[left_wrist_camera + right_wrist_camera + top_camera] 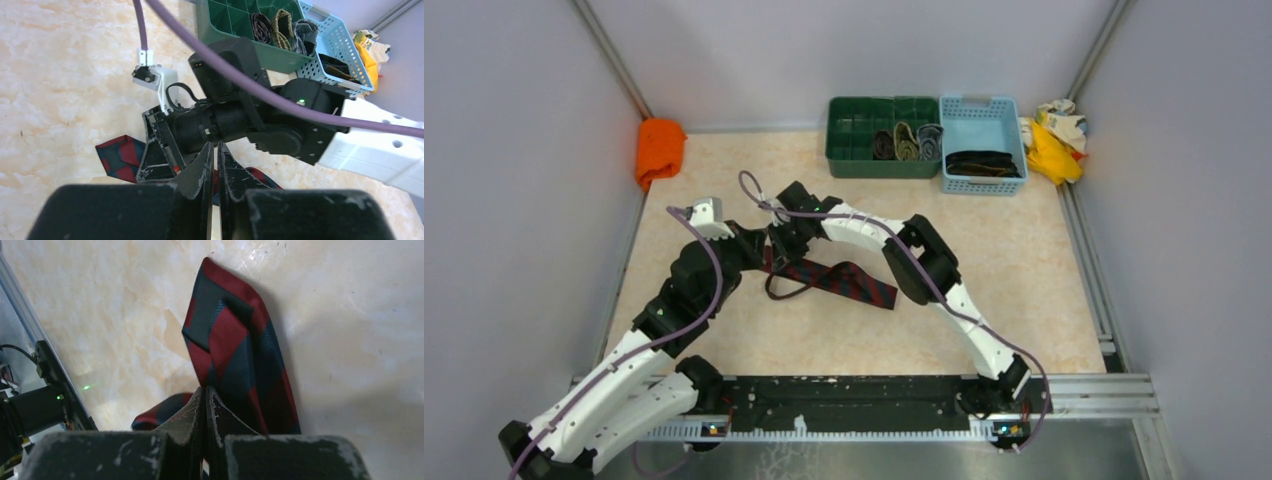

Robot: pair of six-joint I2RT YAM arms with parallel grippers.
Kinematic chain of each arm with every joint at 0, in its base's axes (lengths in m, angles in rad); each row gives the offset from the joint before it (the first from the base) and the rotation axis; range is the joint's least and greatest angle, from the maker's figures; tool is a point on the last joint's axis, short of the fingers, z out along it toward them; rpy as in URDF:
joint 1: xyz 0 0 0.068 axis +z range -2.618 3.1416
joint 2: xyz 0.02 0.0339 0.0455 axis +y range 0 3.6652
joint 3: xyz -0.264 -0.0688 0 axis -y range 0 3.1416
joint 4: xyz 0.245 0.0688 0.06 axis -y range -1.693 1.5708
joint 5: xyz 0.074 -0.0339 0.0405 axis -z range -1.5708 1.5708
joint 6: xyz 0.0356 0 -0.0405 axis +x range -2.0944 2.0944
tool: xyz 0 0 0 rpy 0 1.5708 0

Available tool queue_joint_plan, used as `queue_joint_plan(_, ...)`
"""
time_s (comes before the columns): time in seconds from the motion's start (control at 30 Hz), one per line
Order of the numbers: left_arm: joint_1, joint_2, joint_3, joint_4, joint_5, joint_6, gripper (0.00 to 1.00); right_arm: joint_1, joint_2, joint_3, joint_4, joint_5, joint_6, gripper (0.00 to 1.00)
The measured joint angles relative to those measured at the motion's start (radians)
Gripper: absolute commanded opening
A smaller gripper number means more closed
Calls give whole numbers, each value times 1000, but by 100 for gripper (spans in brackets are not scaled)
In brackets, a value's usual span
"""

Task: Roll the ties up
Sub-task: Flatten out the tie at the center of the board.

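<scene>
plaid tie (pixel 854 283), dark red and navy, lies unrolled on the table (pixel 1024 290), near the middle and slightly left. one part runs out flat toward the right. the other part loops and bunches under my two wrists.

right gripper (pixel 206 390): fingers pressed together, no gap showing. it sits low over the tie near its pointed end. in the right wrist view the pointed end lies flat on the table just past the fingertips, with a flap folded over it and another bit of fabric curling off to the left. cannot tell if any cloth is caught between the fingers.

left gripper (pixel 215 147): fingers drawn nearly together, only a thin slit between them. red fabric shows down in the slit. pinched, or just lying underneath: cannot tell. the gripper sits well above the right gripper, pointing at it.

green bin (pixel 849 160) at the far edge of the table, divided into compartments. three rolled ties (pixel 907 143) stand side by side in its right part: brown, olive, grey-blue.

blue basket (pixel 982 185) just beside the bin, on its right. dark ties (pixel 982 162) lie in it, unrolled, in a heap.

orange cloth (pixel 659 148) at the far left corner, well apart from the plaid tie. yellow-and-cream rags (pixel 1054 140) just right of the basket.
</scene>
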Motion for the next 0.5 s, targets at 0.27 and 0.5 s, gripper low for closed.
queue_joint_plan(0.27, 0, -1, 0, -8, -1, 4, 12, 6, 72, 86, -22, -26, 4, 0)
queue_joint_plan(0.5, 0, -6, 0, -1, 3, 11, 12, -11, 39, 11, 19, 5, 59, 0)
